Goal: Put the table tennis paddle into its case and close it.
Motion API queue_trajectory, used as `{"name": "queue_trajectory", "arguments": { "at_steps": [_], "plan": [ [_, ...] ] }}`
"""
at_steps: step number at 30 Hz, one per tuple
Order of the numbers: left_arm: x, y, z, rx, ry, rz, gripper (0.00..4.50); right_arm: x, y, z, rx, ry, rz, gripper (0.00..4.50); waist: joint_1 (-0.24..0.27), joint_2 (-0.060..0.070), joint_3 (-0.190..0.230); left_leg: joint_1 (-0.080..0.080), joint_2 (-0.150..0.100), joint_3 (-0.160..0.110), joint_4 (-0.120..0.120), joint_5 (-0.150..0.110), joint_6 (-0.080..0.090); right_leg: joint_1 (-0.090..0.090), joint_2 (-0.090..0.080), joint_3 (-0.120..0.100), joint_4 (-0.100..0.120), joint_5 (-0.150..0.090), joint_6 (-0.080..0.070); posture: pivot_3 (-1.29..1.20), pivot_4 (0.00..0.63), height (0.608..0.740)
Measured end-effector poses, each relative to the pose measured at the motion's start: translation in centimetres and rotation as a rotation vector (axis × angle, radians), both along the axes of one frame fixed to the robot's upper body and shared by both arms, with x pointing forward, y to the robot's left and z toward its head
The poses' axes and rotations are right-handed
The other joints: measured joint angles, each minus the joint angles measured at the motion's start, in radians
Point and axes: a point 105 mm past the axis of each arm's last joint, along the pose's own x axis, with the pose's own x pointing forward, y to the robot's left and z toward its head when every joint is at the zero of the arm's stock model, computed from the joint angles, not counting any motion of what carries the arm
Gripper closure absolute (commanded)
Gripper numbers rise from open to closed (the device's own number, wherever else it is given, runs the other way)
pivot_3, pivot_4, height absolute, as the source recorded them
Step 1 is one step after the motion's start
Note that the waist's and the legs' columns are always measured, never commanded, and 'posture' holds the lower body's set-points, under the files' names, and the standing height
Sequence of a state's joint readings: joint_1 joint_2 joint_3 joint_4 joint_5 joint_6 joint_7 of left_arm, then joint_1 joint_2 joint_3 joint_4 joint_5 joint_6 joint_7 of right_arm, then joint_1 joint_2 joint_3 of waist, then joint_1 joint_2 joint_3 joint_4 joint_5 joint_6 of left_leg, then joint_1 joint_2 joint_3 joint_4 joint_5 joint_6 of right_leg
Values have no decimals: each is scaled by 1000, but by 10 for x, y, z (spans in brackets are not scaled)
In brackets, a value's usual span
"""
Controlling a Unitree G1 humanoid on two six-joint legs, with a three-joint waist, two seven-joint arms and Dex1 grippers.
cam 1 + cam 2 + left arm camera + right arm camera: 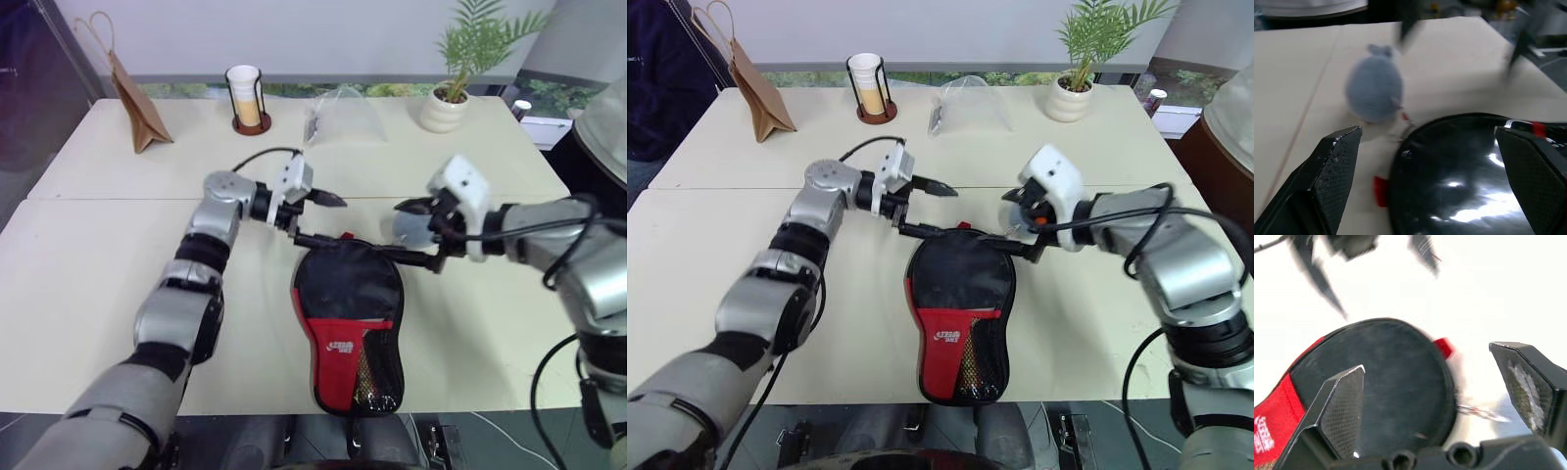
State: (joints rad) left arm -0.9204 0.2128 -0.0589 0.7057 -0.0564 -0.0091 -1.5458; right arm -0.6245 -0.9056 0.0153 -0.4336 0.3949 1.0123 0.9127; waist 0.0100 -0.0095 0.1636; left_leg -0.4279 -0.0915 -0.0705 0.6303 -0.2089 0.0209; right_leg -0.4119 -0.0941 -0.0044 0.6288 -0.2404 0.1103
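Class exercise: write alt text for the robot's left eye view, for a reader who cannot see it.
A black and red case lies flat on a cream table, with the left claw and right claw open above its round end. Behind stand a potted plant and paper bag.

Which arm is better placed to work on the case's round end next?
Left, probably: the open left gripper hovers at the case's round rim, a red tab between its fingers in its wrist view. The right gripper, also open, sits slightly farther off.

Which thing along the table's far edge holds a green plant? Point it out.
The white pot at the far right, with a leafy green plant rising from it. The brown paper bag, the cup in its wire holder and the clear plastic bag hold no plant.
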Motion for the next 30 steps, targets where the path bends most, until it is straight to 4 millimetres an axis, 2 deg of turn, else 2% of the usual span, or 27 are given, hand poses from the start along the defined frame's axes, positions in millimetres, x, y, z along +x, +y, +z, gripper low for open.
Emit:
{"name": "queue_trajectory", "arguments": {
  "at_steps": [3, 5, 7, 11, 17, 23, 30],
  "plan": [
    [-24, -6, -26, 13, 58, -8, 26, 11, -14, 14, -23, -52, -39, 0, 0, 0, 0, 0, 0, 0, 0, 0, 0, 0, 0, 0, 0, 0, 0, 0, 150, 734],
    [-39, -14, -40, 29, 91, -16, 26, 21, -26, 11, -41, -51, -73, 0, 0, 0, 0, 0, 0, 0, 0, 0, 0, 0, 0, 0, 0, 0, -1, 0, 150, 734],
    [-47, -18, -44, 41, 92, -10, 26, 29, -32, 1, -54, -29, -85, 0, 1, 0, 0, 0, 0, 0, 0, 0, 0, 0, -1, 0, 0, -1, -3, 0, 150, 734],
    [-49, -20, -45, 52, 57, 36, 26, 47, -44, -14, -63, -11, -118, 0, 1, 1, 0, 1, 0, 0, 0, 0, 0, 0, -1, 0, 0, -1, -3, 0, 150, 734],
    [-55, -18, -69, 103, 81, 115, 26, 73, -61, -39, -65, 47, -184, 0, 0, 2, 1, 1, 0, 1, 0, 0, 0, -1, 0, 1, 0, 0, -1, 0, 150, 734],
    [-51, -23, -74, 113, 51, 179, 26, 85, -68, -66, -58, 157, -191, 0, 1, 3, 0, 2, -1, 1, 0, 0, 0, 1, 0, 0, 0, 1, -2, 0, 150, 734],
    [-45, -26, -78, 104, 64, 222, 26, 91, -73, -77, -48, 237, -199, 0, 1, 5, -1, 5, -1, 1, 0, 0, -1, 4, 0, 0, 0, 0, -2, 0, 150, 734]
  ]
}}
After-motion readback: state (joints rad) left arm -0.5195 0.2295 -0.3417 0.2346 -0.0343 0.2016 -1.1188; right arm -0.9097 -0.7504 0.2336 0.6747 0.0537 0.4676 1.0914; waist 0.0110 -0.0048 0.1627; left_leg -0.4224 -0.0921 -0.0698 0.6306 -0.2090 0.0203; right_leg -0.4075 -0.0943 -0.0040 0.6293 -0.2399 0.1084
